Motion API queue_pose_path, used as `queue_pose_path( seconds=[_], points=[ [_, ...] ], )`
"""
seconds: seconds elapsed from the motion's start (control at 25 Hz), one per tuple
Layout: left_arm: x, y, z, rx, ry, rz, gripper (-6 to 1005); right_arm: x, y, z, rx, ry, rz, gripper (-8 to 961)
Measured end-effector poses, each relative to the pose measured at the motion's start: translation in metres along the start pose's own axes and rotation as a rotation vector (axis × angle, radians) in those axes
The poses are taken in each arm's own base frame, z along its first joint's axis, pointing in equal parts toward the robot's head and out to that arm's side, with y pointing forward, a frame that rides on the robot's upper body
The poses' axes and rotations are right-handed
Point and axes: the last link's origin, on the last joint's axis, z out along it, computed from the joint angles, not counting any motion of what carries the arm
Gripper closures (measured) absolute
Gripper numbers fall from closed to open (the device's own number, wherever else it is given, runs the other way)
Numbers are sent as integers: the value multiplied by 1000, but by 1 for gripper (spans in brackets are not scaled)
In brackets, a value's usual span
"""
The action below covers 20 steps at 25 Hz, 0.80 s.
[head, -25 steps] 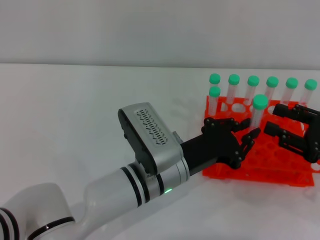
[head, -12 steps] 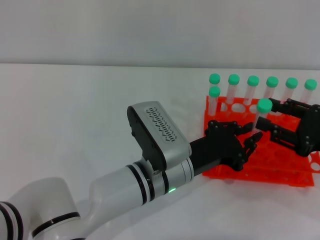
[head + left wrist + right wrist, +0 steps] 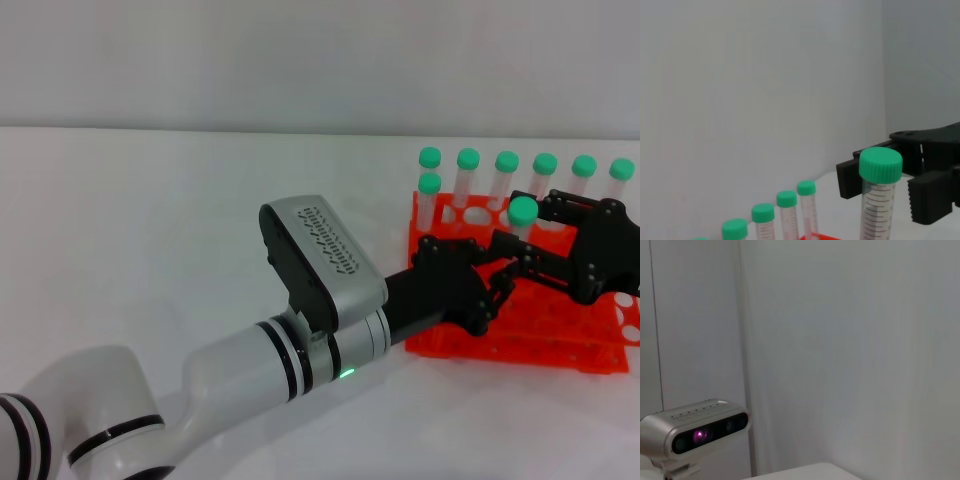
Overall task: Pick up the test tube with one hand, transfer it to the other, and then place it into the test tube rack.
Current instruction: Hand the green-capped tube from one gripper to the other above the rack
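Observation:
My left gripper (image 3: 505,268) reaches in from the lower left and is shut on the lower part of the test tube (image 3: 519,226). It holds the tube upright above the front of the orange-red rack (image 3: 540,335). The tube's green cap (image 3: 880,164) stands on top. My right gripper (image 3: 527,236) comes in from the right with one finger on each side of the tube just below the cap. In the left wrist view a gap shows between one of its pads (image 3: 932,200) and the tube, so it is open.
Several other green-capped tubes (image 3: 507,172) stand along the rack's back row and left side, also in the left wrist view (image 3: 786,210). The rack's front holes are empty. The right wrist view shows only the wall and the left wrist camera (image 3: 695,432).
My right gripper has moved left from beside the tube and now has a finger on each side of it under the cap. My left arm has shifted slightly right and still holds the tube.

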Motion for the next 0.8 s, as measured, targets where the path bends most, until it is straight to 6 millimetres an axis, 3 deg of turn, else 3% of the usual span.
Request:
queue_pose_path(
  seconds=[0.8],
  points=[
    [0,-2,2,5,-10,5,809,-1,-6,7,29,4,-8,452]
  ],
)
